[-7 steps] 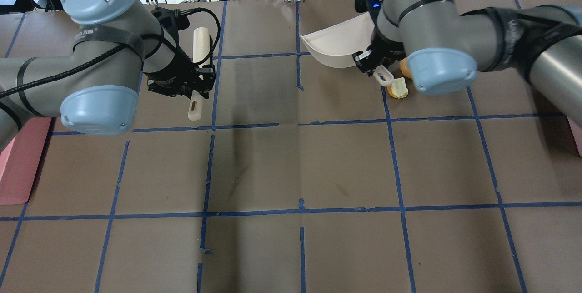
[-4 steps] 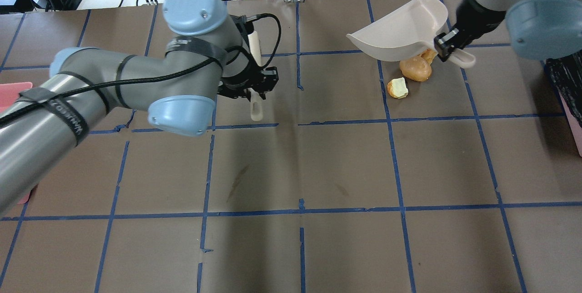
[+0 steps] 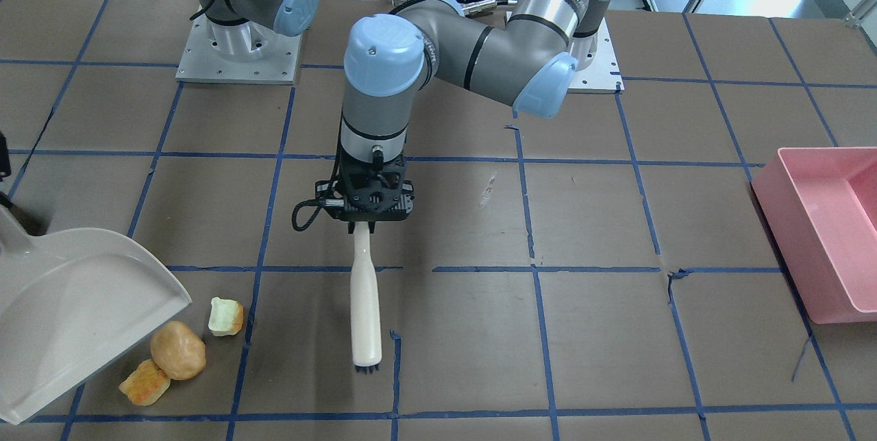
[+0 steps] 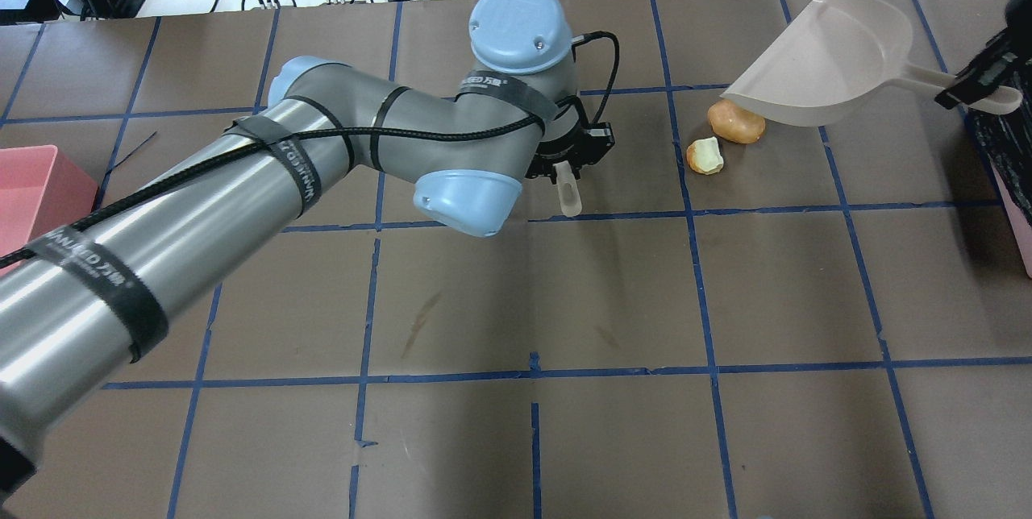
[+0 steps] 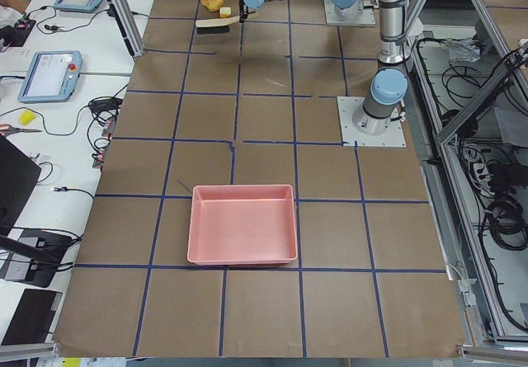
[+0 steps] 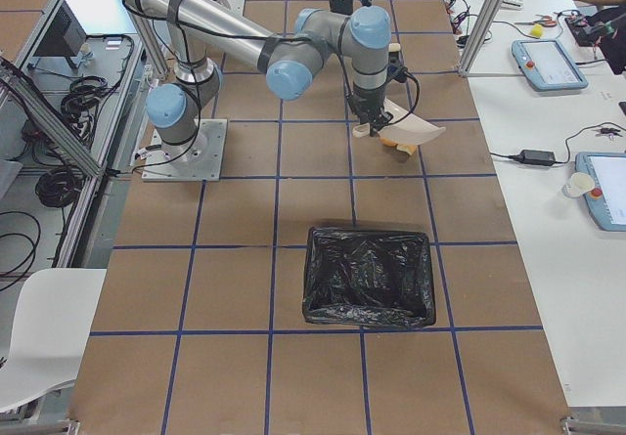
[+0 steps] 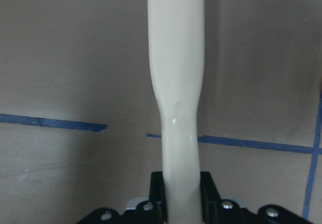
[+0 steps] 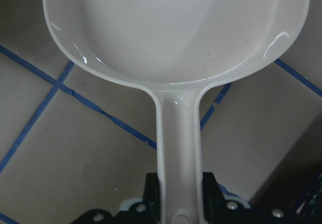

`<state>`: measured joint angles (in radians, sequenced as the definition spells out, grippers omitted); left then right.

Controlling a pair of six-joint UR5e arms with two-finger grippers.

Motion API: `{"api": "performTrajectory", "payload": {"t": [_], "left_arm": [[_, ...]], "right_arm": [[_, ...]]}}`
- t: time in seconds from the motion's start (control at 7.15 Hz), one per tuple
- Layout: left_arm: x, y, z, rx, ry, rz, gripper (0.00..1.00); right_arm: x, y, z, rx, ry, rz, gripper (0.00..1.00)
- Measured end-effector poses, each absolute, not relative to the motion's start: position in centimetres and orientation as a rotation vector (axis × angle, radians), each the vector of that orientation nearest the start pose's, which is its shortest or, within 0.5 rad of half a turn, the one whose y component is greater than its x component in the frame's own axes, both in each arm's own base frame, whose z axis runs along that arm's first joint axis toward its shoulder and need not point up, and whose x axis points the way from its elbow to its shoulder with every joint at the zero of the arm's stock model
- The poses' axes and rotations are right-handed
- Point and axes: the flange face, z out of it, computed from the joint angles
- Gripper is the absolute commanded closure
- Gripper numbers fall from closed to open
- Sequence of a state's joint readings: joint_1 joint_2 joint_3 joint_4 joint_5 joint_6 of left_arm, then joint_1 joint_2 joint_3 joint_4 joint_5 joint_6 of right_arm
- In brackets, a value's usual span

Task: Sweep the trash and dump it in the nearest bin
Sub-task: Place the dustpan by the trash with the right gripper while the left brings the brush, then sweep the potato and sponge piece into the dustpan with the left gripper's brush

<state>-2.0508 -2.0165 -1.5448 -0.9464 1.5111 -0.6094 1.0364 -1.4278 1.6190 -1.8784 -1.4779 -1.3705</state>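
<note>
My left gripper (image 4: 568,167) is shut on a cream brush (image 3: 365,304). The brush lies low over the table with its bristles pointing away from me, to the left of the trash. My right gripper (image 4: 979,80) is shut on the handle of a beige dustpan (image 4: 830,60), held tilted over the trash's right side. The tan potato-like ball (image 4: 735,122) and the pale green-yellow chunk (image 4: 706,155) lie at the pan's lip. The orange-yellow chunk (image 3: 144,382) shows in the front view. The wrist views show the brush handle (image 7: 176,83) and the pan handle (image 8: 178,133) gripped.
A pink bin (image 3: 822,222) stands at the table's end on my left. A bin lined with a black bag (image 6: 370,277) stands at the end on my right, close to the dustpan. Blue tape lines grid the brown table.
My left arm has swung right with the brush, from the far left toward the trash. My right arm has carried the dustpan rightward and turned it, uncovering the ball.
</note>
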Motion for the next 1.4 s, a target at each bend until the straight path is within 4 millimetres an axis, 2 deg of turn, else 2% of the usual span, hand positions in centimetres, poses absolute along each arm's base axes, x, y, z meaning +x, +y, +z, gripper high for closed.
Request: {"api": "performTrajectory", "payload": {"t": [0.14, 0.42, 0.7, 0.84, 0.98, 1.12, 1.4], "left_arm": [[-46.0, -52.6, 29.7, -0.194, 3.29, -0.233, 1.0], [-52.2, -53.2, 27.1, -0.185, 3.305, -0.225, 1.0], [-57.7, -52.4, 23.7, -0.158, 3.301, -0.209, 1.0], [-59.1, -52.1, 22.5, -0.13, 3.29, -0.214, 1.0], [-59.6, -52.2, 22.2, -0.104, 3.288, -0.224, 1.0], [-59.9, -52.3, 22.5, -0.09, 3.291, -0.237, 1.0], [-60.2, -52.7, 22.9, -0.056, 3.296, -0.257, 1.0]], "right_arm": [[-19.5, -55.7, 41.7, -1.484, 2.819, -0.225, 1.0], [-25.1, -59.6, 40.2, -1.855, 2.601, -0.18, 1.0], [-28.5, -63.4, 37.4, -2.08, 2.377, -0.131, 1.0], [-29.5, -64.8, 35.6, -2.147, 2.275, -0.122, 1.0], [-30.0, -65.7, 33.9, -2.177, 2.19, -0.132, 1.0], [-30.3, -66.4, 32.1, -2.204, 2.115, -0.155, 1.0], [-30.5, -67.4, 29.8, -2.19, 2.084, -0.204, 1.0]]}}
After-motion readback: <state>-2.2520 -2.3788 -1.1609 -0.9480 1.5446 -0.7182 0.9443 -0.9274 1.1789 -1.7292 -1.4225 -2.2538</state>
